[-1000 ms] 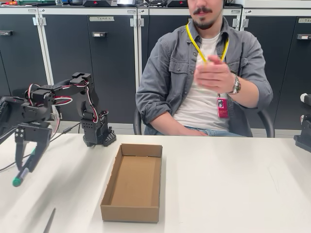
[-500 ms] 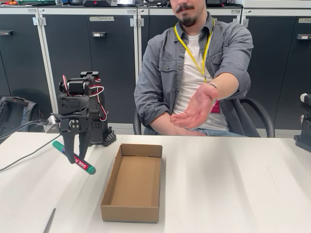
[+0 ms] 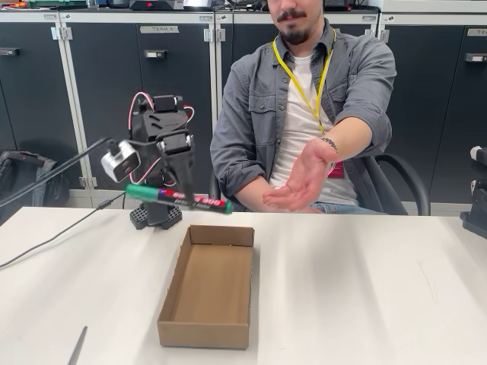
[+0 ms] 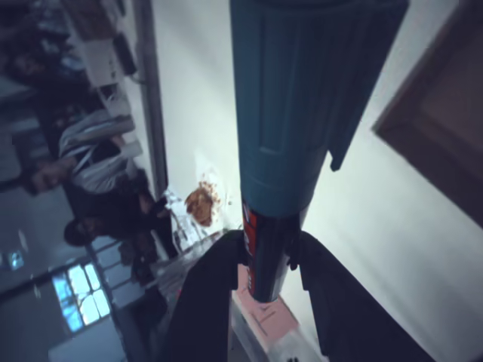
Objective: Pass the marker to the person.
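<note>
Here the jaws (image 3: 180, 192) grip the marker (image 3: 179, 198) mid-barrel, holding it nearly level above the tabletop (image 3: 365, 289), at about eleven o'clock from the cardboard box (image 3: 209, 285), whose floor lies bare; the person (image 3: 304, 114) holds an open hand (image 3: 304, 179) toward it

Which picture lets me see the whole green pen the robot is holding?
The fixed view. There the marker shows from end to end, held almost level in the gripper above the cardboard box, with the person's open hand to its right. The wrist view shows just the big green cap and a bit of the label, very close.
</note>
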You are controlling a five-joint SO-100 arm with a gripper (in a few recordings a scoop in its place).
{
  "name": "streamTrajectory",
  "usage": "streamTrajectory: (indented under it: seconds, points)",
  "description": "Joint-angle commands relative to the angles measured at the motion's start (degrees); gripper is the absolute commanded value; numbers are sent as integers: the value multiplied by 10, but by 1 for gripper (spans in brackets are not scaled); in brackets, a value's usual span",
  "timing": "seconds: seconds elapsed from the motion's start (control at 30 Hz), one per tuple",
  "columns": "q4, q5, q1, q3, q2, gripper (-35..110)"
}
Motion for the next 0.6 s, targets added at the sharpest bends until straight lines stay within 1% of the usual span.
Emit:
streamTrajectory:
  seconds: [0.0, 0.13, 0.3, 0.37, 0.43, 0.57]
  points:
    - [-69, -66, -36, -99, -23, -5]
    - [-104, -156, -69, -171, -85, -5]
    - [-209, -250, -91, -196, -135, -5]
    - [-231, -281, -101, -197, -147, -5]
    - [-218, -280, -115, -205, -154, -5]
    - [-98, -189, -166, -217, -158, -5]
